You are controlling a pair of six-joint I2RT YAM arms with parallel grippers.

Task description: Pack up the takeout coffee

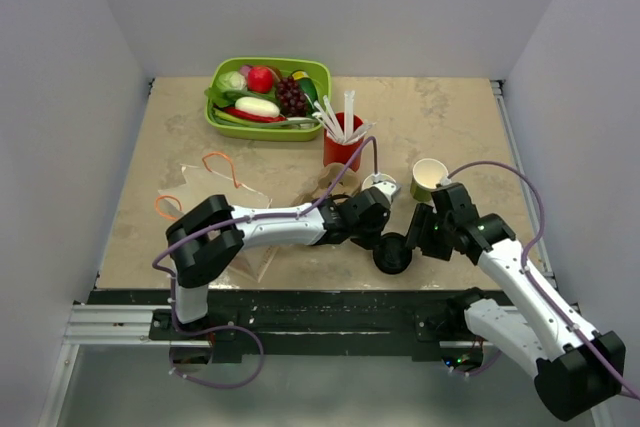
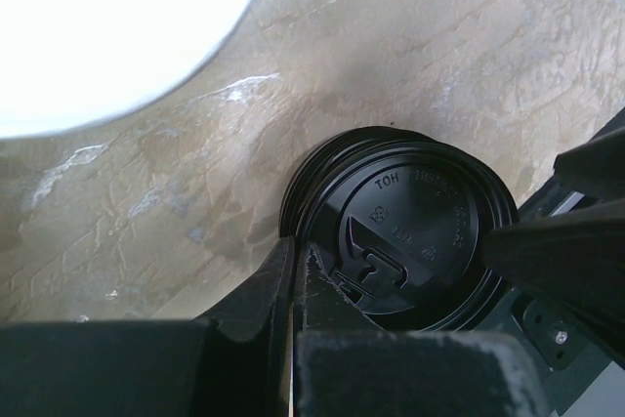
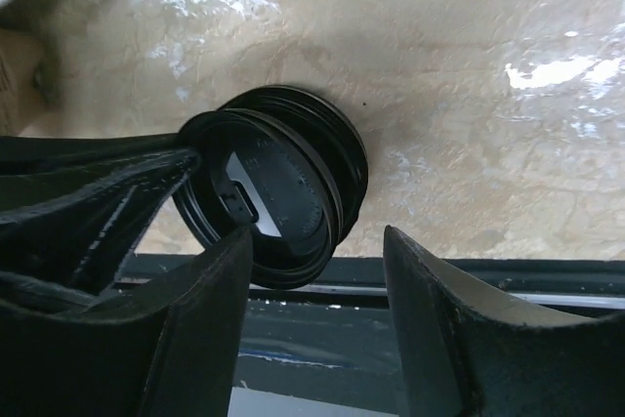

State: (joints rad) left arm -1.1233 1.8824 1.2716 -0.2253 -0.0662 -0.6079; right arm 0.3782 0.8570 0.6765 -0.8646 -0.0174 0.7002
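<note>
Left wrist view is showing the step in hand, as I am reading it: lifting the black lid (image 2: 415,231) so it can go onto the cup. The lid is lying flat on the table (image 2: 410,56), right at the near edge. Several rims are showing under it, so it may be topping a stack; I am not able to tell. The left gripper (image 2: 298,266) is biting the lid's rim on the side nearest its own wrist, its 2 fingers (image 2: 273,295) pressing together with only that thin edge between them. Doing this well is looking like a matter of lifting straight up and slowly, watching that just 1 lid is coming away. It is also calling for keeping the lid level, since a pinch on 1 edge is leaving the far side free to droop or swing.

The right gripper (image 3: 317,241) is hovering just beside the lid on the opposite side, its 2 fingers (image 3: 439,319) standing well apart and holding nothing. Neither is touching the lid, as far as the right wrist view is showing.

Beyond the lid, in the top external view, the green paper cup (image 1: 430,178) is standing upright and uncovered, near the lid but apart from it, its white inside showing. Farther beyond the lid and to the left, a red cup (image 1: 343,152) is holding white sticks. Farthest back, a green tray (image 1: 215,115) of produce is sitting.
</note>
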